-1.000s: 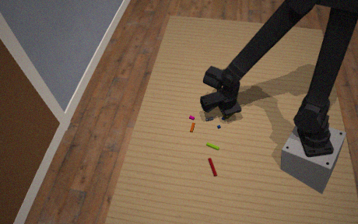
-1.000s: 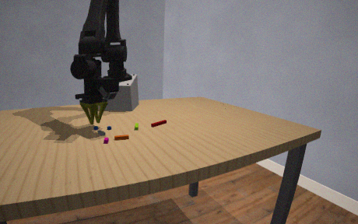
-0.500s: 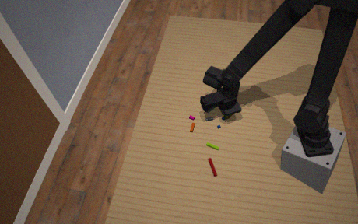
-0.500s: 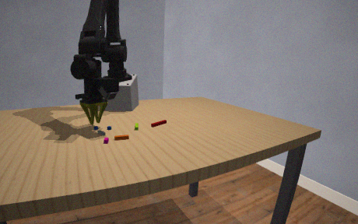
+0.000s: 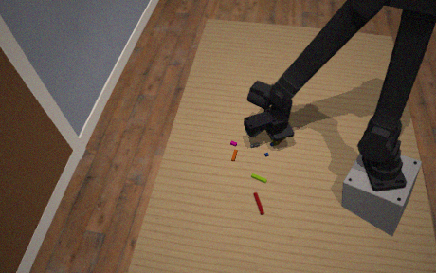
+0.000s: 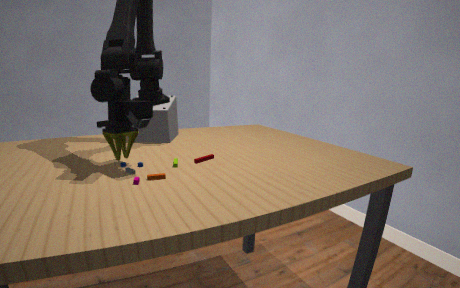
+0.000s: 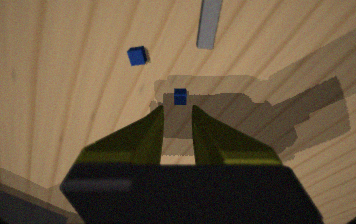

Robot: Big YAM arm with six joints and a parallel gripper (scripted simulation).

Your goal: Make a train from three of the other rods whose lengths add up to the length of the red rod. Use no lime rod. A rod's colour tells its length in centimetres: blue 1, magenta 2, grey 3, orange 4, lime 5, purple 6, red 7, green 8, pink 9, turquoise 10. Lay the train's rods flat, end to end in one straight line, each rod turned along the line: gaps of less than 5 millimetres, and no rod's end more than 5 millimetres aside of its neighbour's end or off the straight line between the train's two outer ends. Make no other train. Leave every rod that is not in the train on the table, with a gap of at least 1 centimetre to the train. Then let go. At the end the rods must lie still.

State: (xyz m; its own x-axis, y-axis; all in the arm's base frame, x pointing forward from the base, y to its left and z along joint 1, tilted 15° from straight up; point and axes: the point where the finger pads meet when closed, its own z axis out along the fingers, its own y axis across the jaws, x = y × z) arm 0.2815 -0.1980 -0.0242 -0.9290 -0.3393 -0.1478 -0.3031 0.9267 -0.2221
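Observation:
My gripper (image 7: 177,112) hovers low over the table, its green fingers a little apart with nothing between them. A blue cube (image 7: 180,96) lies on the table just beyond the fingertips, in the gripper's shadow. A second blue cube (image 7: 137,55) lies to its left, and a grey rod (image 7: 209,22) lies farther ahead. In the overhead view the gripper (image 5: 274,137) stands above the blue cube and next to the grey rod (image 5: 255,145). The magenta rod (image 5: 233,143), orange rod (image 5: 234,154), second blue cube (image 5: 266,154) and red rod (image 5: 259,203) lie apart on the table.
A lime rod (image 5: 259,178) lies between the blue cubes and the red rod. The arm's grey base block (image 5: 381,194) stands at the table's right side. The side view shows the table's front edge (image 6: 200,235) well away from the rods.

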